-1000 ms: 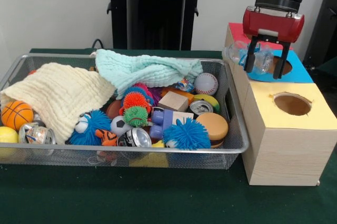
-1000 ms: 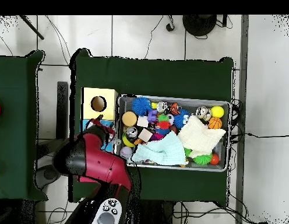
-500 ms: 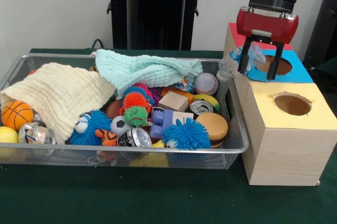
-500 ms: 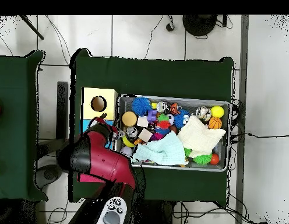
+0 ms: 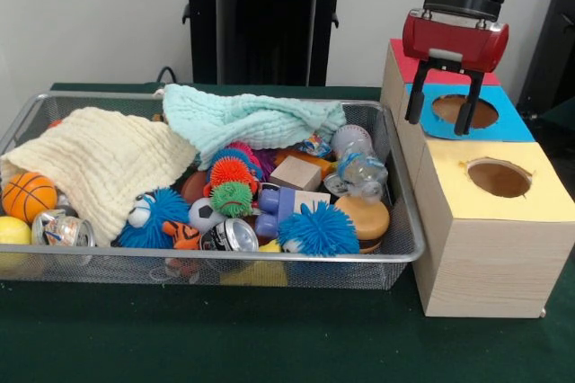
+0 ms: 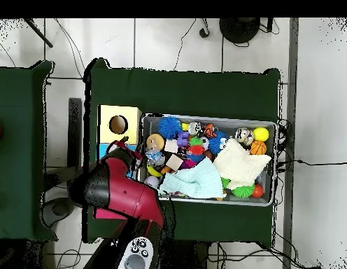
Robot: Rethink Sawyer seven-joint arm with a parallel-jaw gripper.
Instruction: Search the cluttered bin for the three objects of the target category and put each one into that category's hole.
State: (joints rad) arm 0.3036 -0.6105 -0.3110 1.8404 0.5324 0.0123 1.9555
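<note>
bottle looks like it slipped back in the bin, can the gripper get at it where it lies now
Probably yes. The clear plastic bottle lies on top of the clutter at the bin's end beside the boxes, nothing covering it. The gripper hangs open and empty over the blue box's hole, with free space above the bottle.

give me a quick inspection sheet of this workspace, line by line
surface: green tablecloth, bare in front of the bin.
job's things: wire mesh bin; wooden box with red, blue and yellow tops; blue-top hole and yellow-top hole look empty; clear plastic bottle lies in the bin on the other items.
clutter: cream cloth, mint cloth, basketball, baseball, spiky blue ball, cans, blocks.
grippers: gripper above the blue-top hole, fingers open, holding nothing.
cables: several on the floor beyond the table.
surroundings: black pedestal, white wall.
</note>
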